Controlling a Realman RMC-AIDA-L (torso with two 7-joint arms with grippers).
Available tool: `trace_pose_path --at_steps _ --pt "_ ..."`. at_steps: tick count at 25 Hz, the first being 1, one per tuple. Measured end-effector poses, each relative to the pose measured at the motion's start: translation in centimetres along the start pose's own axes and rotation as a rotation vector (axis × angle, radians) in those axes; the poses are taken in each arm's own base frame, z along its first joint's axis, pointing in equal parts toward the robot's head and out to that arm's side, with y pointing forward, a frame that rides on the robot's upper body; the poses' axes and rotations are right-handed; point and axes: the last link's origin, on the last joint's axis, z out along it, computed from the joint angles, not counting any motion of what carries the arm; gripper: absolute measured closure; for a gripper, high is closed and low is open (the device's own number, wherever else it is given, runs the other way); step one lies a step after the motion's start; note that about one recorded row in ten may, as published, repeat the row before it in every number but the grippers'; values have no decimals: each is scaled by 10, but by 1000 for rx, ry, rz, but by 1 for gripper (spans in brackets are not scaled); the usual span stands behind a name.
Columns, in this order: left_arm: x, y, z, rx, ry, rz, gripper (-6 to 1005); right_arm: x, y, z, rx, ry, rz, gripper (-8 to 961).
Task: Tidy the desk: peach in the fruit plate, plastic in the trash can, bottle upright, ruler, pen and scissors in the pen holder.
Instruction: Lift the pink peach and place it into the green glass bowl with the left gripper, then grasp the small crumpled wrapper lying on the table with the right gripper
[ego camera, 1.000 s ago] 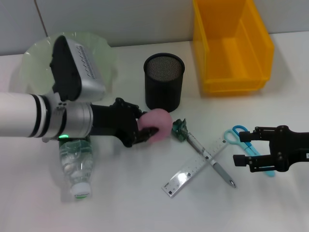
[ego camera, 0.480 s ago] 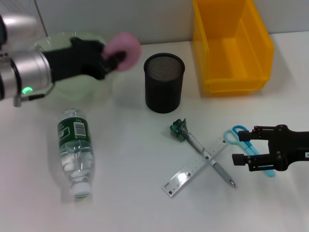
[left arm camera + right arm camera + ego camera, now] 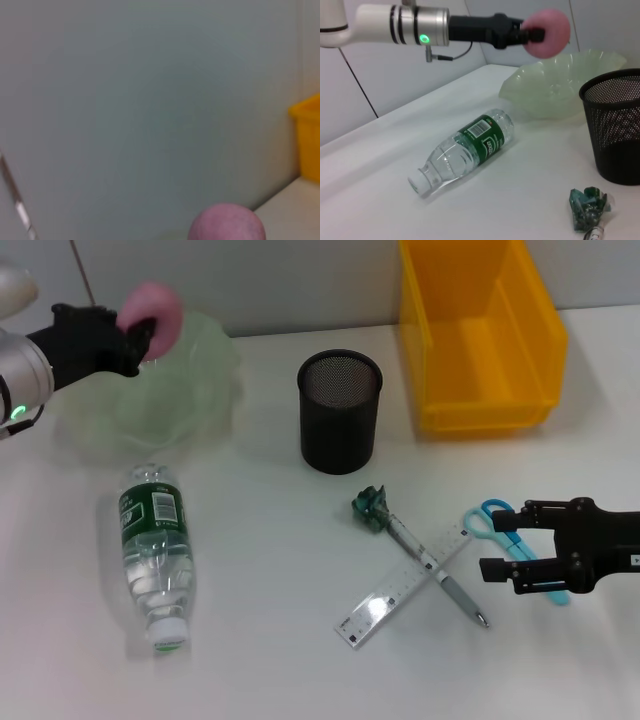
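While clamped on the round pink peach (image 3: 153, 312) up over the far-left plate (image 3: 205, 380), left gripper (image 3: 128, 335) best squeezing softly at the middle, as likely light and squishy; right gripper (image 3: 515, 546) spread apart near scissors (image 3: 505, 530).

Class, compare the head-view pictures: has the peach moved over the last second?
Yes. The left gripper has carried the peach from beside the pen holder away to above the fruit plate.

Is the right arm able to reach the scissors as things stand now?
Probably yes. The right end effector is open and sits right over the scissors, with nothing lying between them. The ruler and pen lie beside, crossed.
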Motion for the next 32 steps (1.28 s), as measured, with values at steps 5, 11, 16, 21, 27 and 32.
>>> trace_pose_path --at_steps 5,11,16,21,27,32 --pt "-9 2 6 8 -37 8 811 0 0 0 -2 0 -1 148" --pt "-12 1 5 12 -44 -7 822 -1 0 0 -3 -1 -1 148" --pt "-13 2 5 12 -45 -8 760 -1 0 0 -5 -1 -2 149" --pt "-13 2 5 12 -45 -8 554 -1 0 0 -5 -1 -2 149" --pt "-13 2 5 7 -42 -20 309 -1 0 0 -6 -1 -2 148" --pt "-8 4 -4 -66 11 -126 172 -1 1 0 -7 -1 -1 149"
